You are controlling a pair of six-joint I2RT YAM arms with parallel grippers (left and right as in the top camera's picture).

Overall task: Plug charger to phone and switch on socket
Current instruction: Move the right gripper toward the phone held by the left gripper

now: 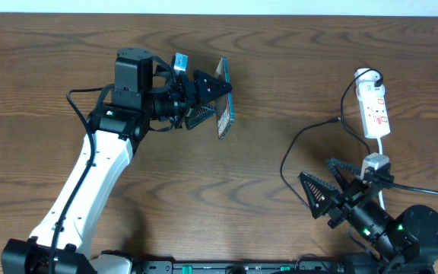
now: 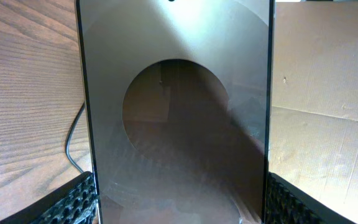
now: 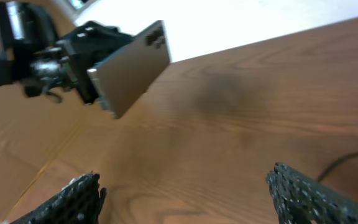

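My left gripper (image 1: 211,103) is shut on the phone (image 1: 223,99) and holds it on edge above the table at the back middle. In the left wrist view the phone's (image 2: 176,124) shiny bronze-grey face fills the space between both fingers (image 2: 73,199). The right wrist view shows the phone (image 3: 132,68) held up at the far left. The white socket (image 1: 376,110) lies at the right, with the charger's black plug head (image 1: 375,77) at its far end. Its thin black cable (image 1: 295,148) loops toward my right gripper (image 1: 327,183), which stands open and holds nothing (image 3: 188,199). The connector tip is hidden.
A white cord (image 1: 382,148) runs from the socket's near end toward the right arm's base (image 1: 417,228). A bit of black cable (image 3: 347,160) shows at the right edge of the right wrist view. Bare wooden table (image 1: 265,205) lies between the two arms.
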